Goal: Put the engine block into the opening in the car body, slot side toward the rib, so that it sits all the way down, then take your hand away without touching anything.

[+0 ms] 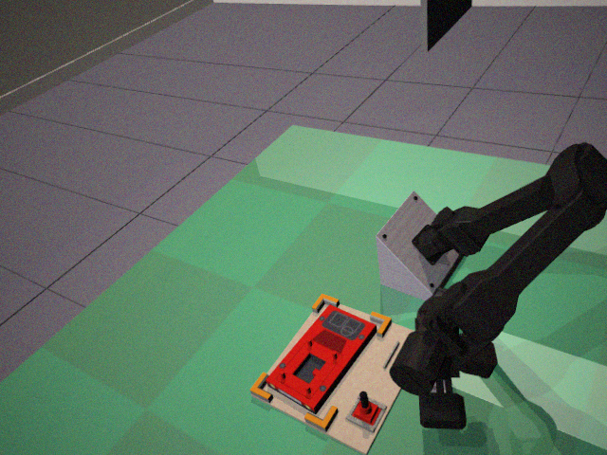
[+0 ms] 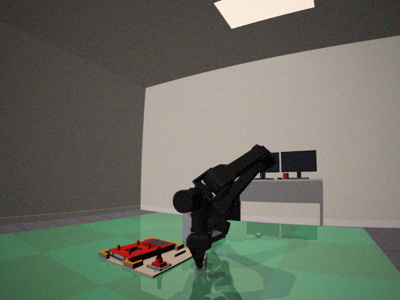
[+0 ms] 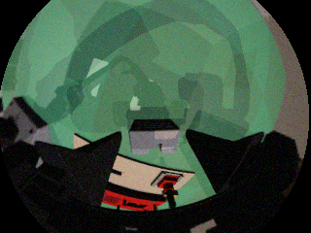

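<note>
The grey engine block (image 3: 155, 135) lies on the green table top, just right of the board, and shows in the wrist view between my two dark fingers. My gripper (image 1: 442, 409) (image 2: 200, 262) (image 3: 155, 134) is open, points straight down and is lowered around the block; the fingers stand apart from its sides. In the top and exterior views the gripper hides the block. The red car body (image 1: 321, 354) (image 2: 142, 248) (image 3: 132, 200) sits on the tan board (image 1: 365, 373) (image 2: 172, 262) (image 3: 139, 171), held by orange corner brackets, with its dark rectangular opening (image 1: 309, 368) facing up and empty.
A small red stand with a black pin (image 1: 365, 409) (image 2: 158, 261) (image 3: 169, 184) sits on the board's near right corner, close to my gripper. A thin dark rod (image 1: 391, 354) lies on the board. The arm's grey wedge base (image 1: 401, 249) stands behind.
</note>
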Controlling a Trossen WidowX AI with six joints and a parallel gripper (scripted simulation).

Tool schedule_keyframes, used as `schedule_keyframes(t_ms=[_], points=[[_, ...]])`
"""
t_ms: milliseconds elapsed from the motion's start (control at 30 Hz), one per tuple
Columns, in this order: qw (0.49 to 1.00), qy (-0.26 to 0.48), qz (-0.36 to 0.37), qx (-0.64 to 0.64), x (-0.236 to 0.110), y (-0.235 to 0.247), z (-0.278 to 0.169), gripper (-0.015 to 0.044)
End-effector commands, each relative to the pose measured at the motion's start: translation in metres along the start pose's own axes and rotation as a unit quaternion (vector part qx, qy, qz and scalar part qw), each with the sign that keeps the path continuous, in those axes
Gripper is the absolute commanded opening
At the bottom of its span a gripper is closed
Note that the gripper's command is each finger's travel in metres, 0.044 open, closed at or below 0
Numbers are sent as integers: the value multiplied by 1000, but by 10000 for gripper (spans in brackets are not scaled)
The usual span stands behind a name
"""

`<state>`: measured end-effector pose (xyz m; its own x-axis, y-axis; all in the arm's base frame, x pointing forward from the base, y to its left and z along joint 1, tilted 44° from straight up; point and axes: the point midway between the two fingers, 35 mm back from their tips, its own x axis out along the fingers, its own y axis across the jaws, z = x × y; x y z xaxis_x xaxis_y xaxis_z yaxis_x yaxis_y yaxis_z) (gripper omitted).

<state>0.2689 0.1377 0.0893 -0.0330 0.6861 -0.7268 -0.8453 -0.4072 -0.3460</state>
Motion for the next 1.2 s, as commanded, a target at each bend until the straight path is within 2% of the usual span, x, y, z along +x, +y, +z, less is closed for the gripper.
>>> schedule_keyframes(t_ms=[0, 133, 367, 600, 1167], points=[[1000, -3, 1, 3, 2, 1, 0, 335], [1000, -3, 1, 3, 2, 1, 0, 230], [1000, -3, 1, 3, 2, 1, 0, 183], [999, 2, -9, 35, -6, -3, -1, 0], [1000, 7, -2, 24, -55, -3, -8, 0]])
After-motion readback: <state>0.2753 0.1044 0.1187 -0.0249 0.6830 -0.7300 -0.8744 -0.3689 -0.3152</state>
